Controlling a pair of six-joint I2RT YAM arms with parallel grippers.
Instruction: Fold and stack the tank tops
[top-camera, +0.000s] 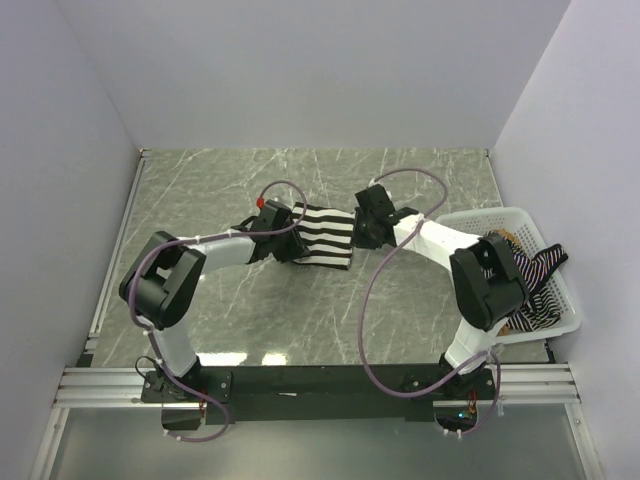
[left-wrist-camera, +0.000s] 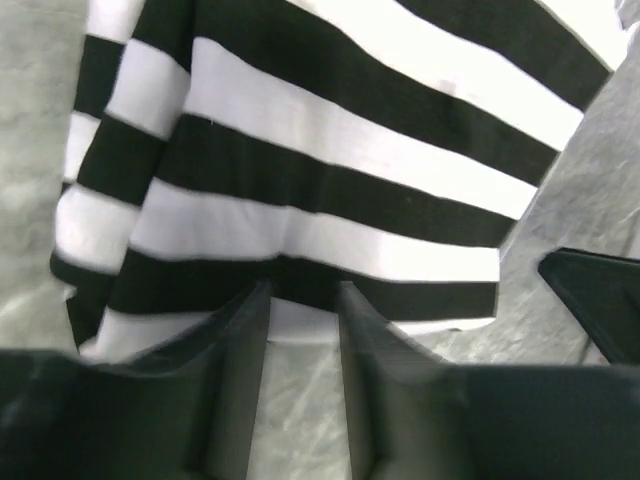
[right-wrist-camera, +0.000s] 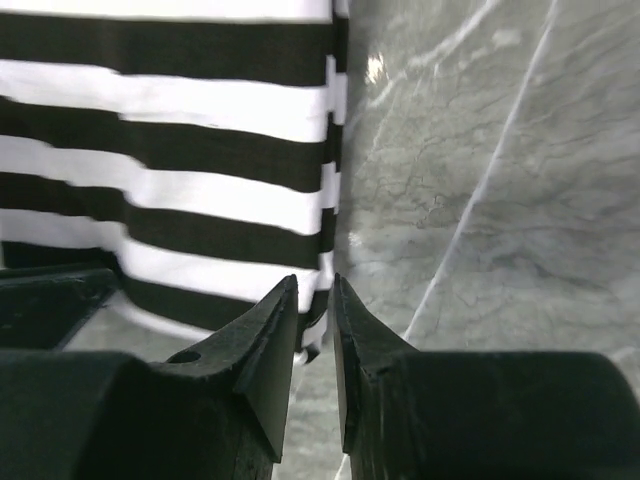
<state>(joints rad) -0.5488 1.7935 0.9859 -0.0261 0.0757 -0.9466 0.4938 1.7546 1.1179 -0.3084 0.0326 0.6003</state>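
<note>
The black-and-white striped tank top (top-camera: 325, 235) lies folded to a small rectangle in the middle of the table. My left gripper (top-camera: 284, 240) is at its left edge. In the left wrist view, the near hem of the top (left-wrist-camera: 330, 150) sits between the narrowly spaced fingers of the left gripper (left-wrist-camera: 303, 290). My right gripper (top-camera: 366, 230) is at its right edge. In the right wrist view, the right gripper (right-wrist-camera: 313, 285) is almost closed on the side edge of the top (right-wrist-camera: 170, 160). The thin-striped top (top-camera: 540, 275) hangs over the basket rim. A brown bit (top-camera: 500, 238) shows inside the basket.
The white mesh basket (top-camera: 480, 215) stands at the right edge of the marble table, close behind my right arm's elbow. White walls close in the table on the left, back and right. Purple cables loop over both arms.
</note>
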